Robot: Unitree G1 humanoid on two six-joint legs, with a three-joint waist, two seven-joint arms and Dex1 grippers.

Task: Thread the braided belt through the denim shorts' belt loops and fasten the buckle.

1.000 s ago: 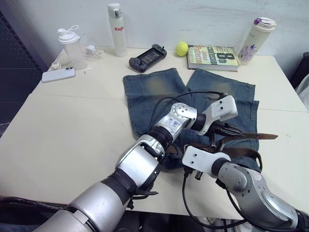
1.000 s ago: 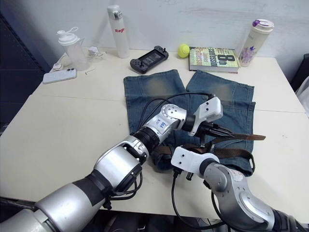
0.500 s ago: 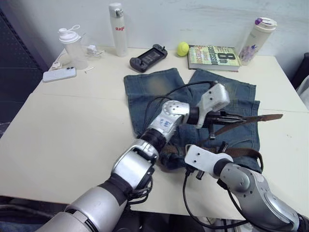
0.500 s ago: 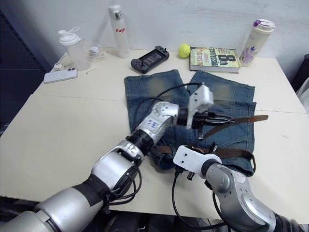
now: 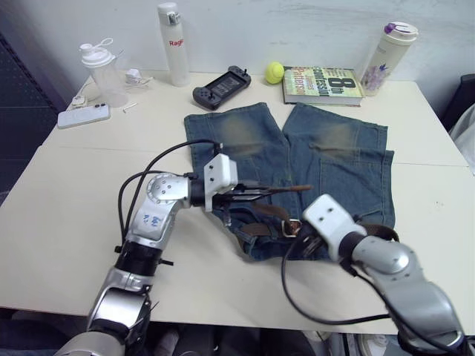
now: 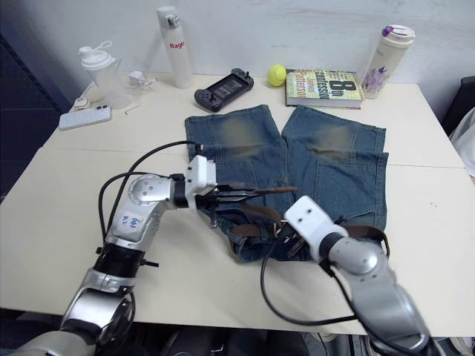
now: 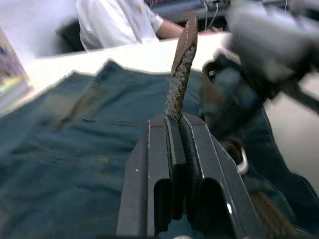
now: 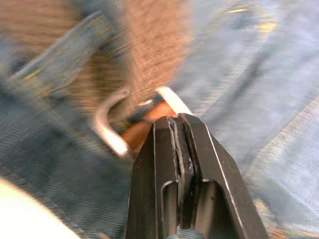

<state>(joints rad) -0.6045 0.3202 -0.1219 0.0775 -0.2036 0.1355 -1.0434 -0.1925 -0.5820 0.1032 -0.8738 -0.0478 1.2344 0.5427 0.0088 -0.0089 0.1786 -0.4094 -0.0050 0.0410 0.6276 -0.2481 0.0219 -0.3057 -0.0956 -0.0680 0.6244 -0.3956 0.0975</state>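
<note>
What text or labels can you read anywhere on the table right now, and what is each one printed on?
"Rag...", in red, cut off by the curve: on the white bottle.
"8th" in large type: on the book; its smaller cover lines are too small to read.
Floral tumbler: a pattern, no readable words.
Game controller, phone, shaker cup: no readable text.

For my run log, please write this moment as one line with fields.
left gripper: shut on braided belt tip, held over denim shorts | right gripper: shut, at buckle | fastened: not yet
</note>
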